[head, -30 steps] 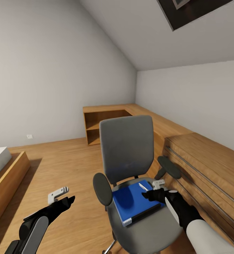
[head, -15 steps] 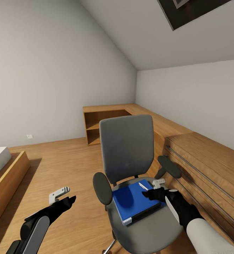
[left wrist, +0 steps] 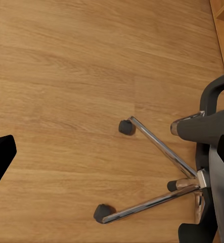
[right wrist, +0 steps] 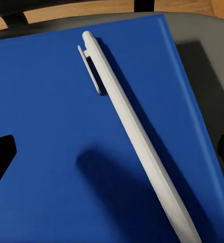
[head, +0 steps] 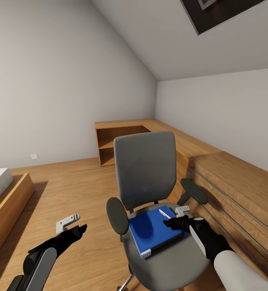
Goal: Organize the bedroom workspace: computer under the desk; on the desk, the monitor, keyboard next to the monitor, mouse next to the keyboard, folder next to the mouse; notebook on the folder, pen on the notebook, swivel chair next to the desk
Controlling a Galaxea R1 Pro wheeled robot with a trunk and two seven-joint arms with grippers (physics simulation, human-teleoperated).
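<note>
At the far left of the head view a low wooden platform (head: pixel 7 206) carries a white block beside the warm wood-plank floor (head: pixel 77 190). Next comes the robot's left gripper (head: pixel 71 226), black with a pale bracket, hanging above bare floor off the chair's left side; its fingers look spread, holding nothing. Its wrist camera looks down on the chrome star-shaped base (left wrist: pixel 165 174) with dark casters.

In the middle stands the grey padded swivel chair (head: pixel 145 173) with dark oval armrests, its back upright and facing the robot. On its seat lies the flat bright-blue rectangular folder (head: pixel 152 230) with white page edges, set at a slant. The thin white-silver pen (head: pixel 164 214) lies diagonally on the folder's far right part, touching the cover.

The right gripper (head: pixel 175 220) hovers directly over that corner of the folder, just beside the pen's near end; in the right wrist view its dark fingertips (right wrist: pixel 0 157) stand wide apart either side of the pen, clasping nothing.

Behind the chair an open wooden corner shelf (head: pixel 118 143) meets the wall, and a light wooden drawer chest (head: pixel 235 194) fills the right side
</note>
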